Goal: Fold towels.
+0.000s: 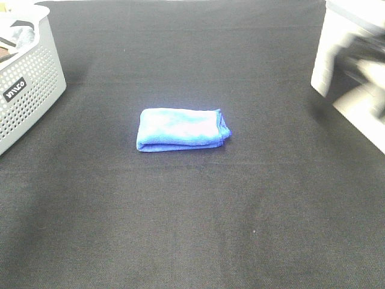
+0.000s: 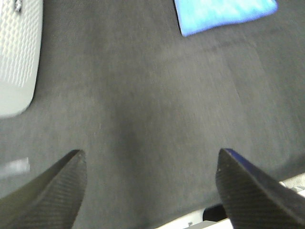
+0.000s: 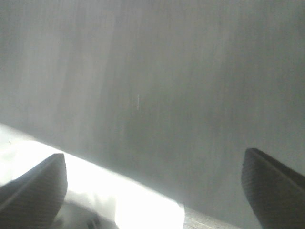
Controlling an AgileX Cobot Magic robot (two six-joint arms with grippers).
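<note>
towel (image 1: 182,128) lying folded mid-table, soft/light (limp) | pinch layered edge at 3 o'clock | left gripper (image 2: 150,167) + right gripper (image 3: 152,171) both spread, holding nothing

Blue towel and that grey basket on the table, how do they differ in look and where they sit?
The blue towel is soft, bright and folded flat into a small rectangle; the grey basket is rigid, pale and perforated, and stands tall. The towel lies in the middle of the table, wholly in view; the basket sits at its left edge, partly cut off. Both rest on the same dark cloth.
</note>
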